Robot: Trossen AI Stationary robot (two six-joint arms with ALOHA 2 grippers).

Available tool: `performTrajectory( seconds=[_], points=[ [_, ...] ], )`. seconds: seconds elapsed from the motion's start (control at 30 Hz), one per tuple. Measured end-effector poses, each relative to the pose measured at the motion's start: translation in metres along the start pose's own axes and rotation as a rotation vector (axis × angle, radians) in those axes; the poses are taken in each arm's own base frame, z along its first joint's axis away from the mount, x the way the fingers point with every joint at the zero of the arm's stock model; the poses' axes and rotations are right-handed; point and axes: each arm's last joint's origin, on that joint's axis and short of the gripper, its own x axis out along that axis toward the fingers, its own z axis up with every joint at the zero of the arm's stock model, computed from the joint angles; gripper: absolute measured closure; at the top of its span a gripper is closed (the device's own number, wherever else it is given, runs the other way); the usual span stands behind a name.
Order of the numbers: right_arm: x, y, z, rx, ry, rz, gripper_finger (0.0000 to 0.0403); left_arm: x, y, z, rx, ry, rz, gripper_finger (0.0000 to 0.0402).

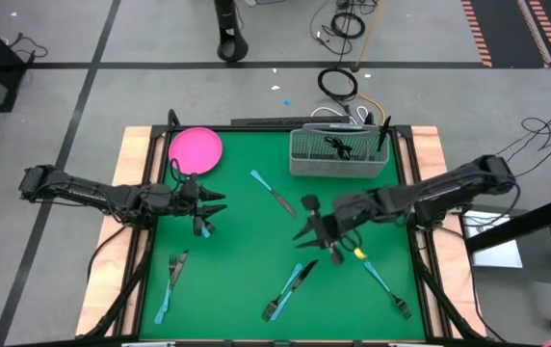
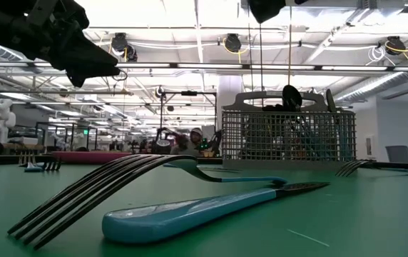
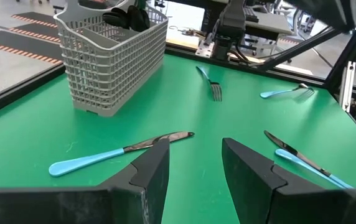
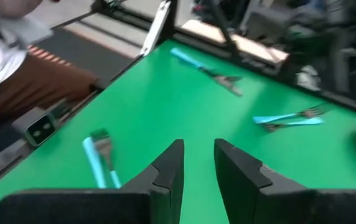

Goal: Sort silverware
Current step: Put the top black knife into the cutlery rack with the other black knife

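Light blue-handled silverware lies flat on the green table. A knife is at the centre, also seen as the knife in the left wrist view. Two pieces lie near-left, two pieces lie near-centre, and a fork lies near-right. Some pieces stand in the mesh basket. My left gripper hovers open left of the knife, its own view showing the gripper empty. My right gripper hovers open over the table's centre, right of the knife, and the right wrist view shows the gripper empty.
A round pink plate sits at the far left of the table, and the basket stands at the far edge. A fork and a blue handle lie close to the low camera. A person sits beyond a table edge.
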Motion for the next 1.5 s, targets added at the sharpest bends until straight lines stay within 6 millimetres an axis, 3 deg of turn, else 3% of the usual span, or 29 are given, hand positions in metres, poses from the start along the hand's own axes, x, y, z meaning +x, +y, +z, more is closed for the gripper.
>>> performTrajectory(
  seconds=[0.37,0.73,0.93,1.27,1.5],
  points=[
    [0.045,0.033,-0.007,-0.029,0.082,0.116,0.0326,0.000,0.000,-0.001,-0.004,0.007,-0.005,0.0252],
    [0.065,0.022,-0.016,0.285,0.059,0.009,0.0326,0.000,-0.002,-0.001,-0.036,0.013,-0.041,0.0252],
    [0.073,-0.024,-0.016,0.539,0.053,-0.278,0.0326,-0.001,-0.011,-0.007,-0.053,0.086,-0.150,0.0252],
    [0.096,-0.120,-0.017,0.792,0.305,-0.497,0.0325,-0.002,-0.015,-0.003,-0.067,0.029,-0.152,0.0252],
    [0.108,-0.161,-0.038,0.896,0.400,-0.579,0.0325,-0.002,-0.015,-0.002,-0.039,0.023,-0.153,0.0252]
  ],
)
